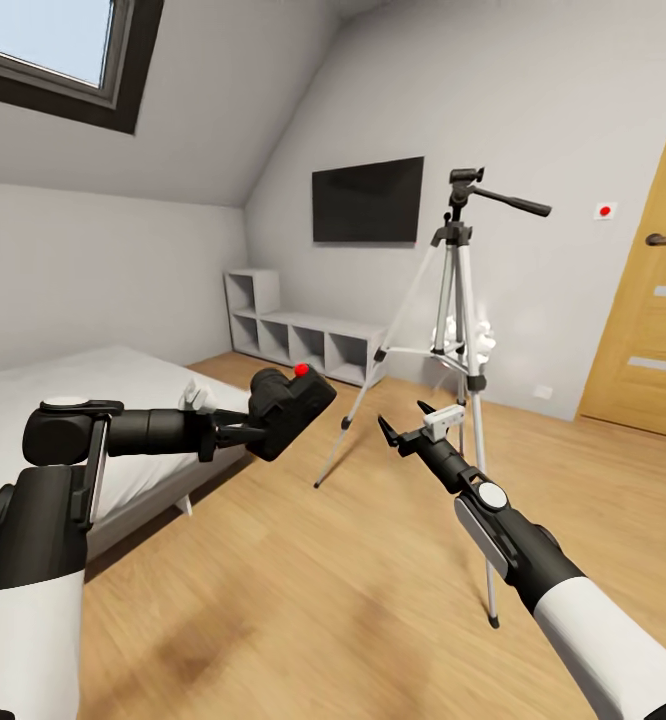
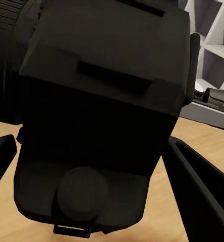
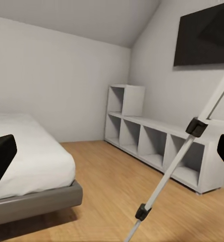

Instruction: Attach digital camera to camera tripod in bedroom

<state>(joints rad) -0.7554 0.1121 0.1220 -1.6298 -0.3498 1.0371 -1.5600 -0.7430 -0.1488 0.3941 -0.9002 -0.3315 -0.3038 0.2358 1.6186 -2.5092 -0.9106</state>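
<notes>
While I stood by the grey bed (image 1: 33,400):
Left gripper (image 1: 235,430): clamped on small matte-black digital camera (image 1: 291,398), red button up, held well short of tripod.
Tall silver-legged camera tripod (image 1: 460,290): upright on wood floor, black head high above cam.
Right gripper (image 1: 405,425): jaws wide, empty, near tripod leg.
Risk: arm could've knocked a leg, tipping it; the lift to the head might've slipped the grip.

No legible text, brand, number or label anywhere. Blank black casing on the digital camera (image 1: 291,398), apart from a plain red button on top. Unmarked screen on the wall TV (image 1: 367,200) at upper centre. At upper right, a small white wall plate (image 1: 604,211) with a red dot, no lettering.
</notes>
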